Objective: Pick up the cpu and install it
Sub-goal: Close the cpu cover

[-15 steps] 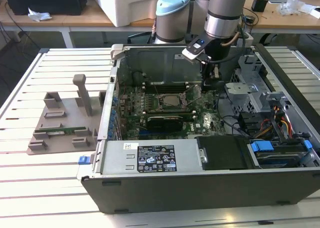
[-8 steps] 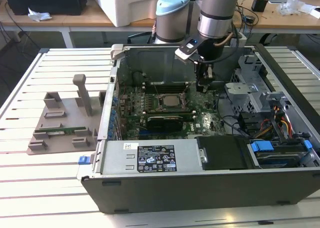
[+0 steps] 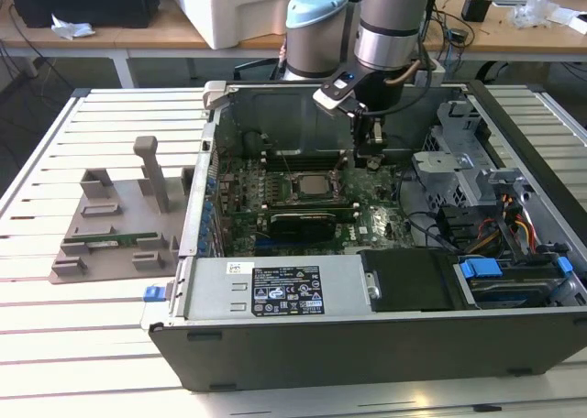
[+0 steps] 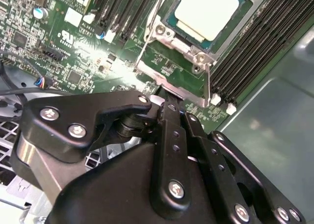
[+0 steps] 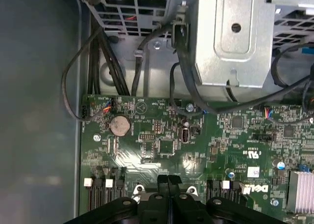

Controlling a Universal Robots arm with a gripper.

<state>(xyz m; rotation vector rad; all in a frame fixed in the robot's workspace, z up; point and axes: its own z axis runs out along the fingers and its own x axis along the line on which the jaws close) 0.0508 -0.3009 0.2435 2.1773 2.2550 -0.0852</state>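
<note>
hand (image 3: 371,159): pressed together, empty, over the motherboard (image 3: 367,224)
cpu (image 3: 313,184): seated flat, near, at the hand's 8 o'clock in the exterior view

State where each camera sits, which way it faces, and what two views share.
Exterior view: off the arm, looking down into the open grey computer case; shows the silver arm and black gripper.
Second wrist view: on the wrist, looking past the gripper at the green motherboard and the square silvery cpu in its socket.
First wrist view: on the wrist, facing motherboard and grey metal drive cage; gripper shows.
Shared: exterior and second wrist views both show the cpu.
</note>
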